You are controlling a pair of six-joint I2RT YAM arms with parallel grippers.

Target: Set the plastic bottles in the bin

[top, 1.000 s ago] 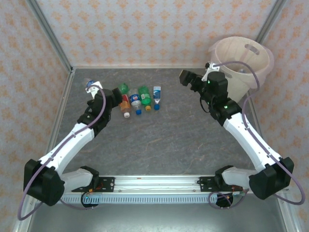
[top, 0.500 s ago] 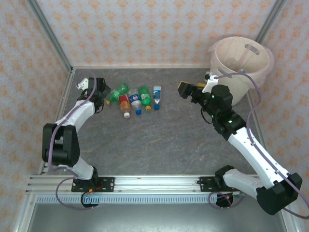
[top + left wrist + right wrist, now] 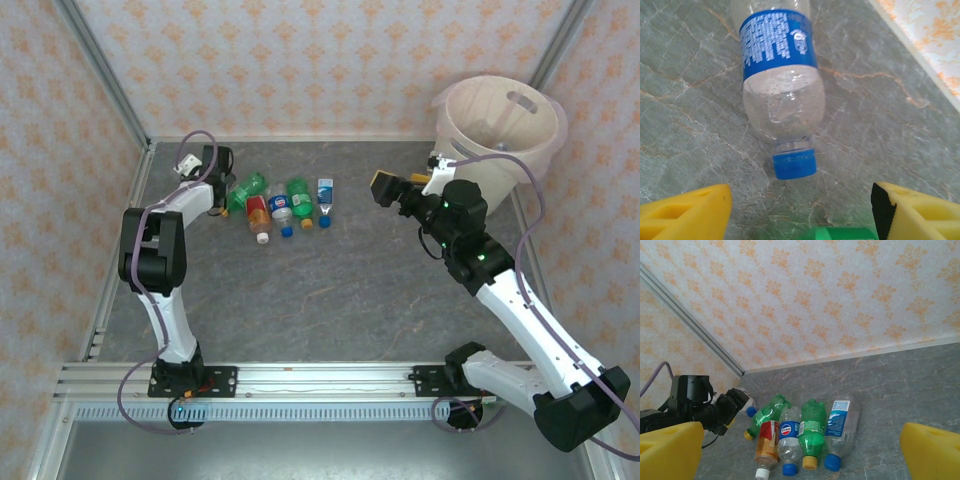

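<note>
Found left gripper [image 3: 801, 202] spread, clamping nothing, just short of the blue-capped clear bottle [image 3: 782, 90] lying on the surface [image 3: 880, 115]; judged lined up for pickup. Could not read its blue label. Found right gripper [image 3: 385, 186] wide apart, empty. Located bin [image 3: 500, 120] far right, well apart.

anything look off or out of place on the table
One clear blue-label bottle lies apart from the row of five bottles, near the far-left corner, in front of the left end effector. Its body looks dented.
</note>
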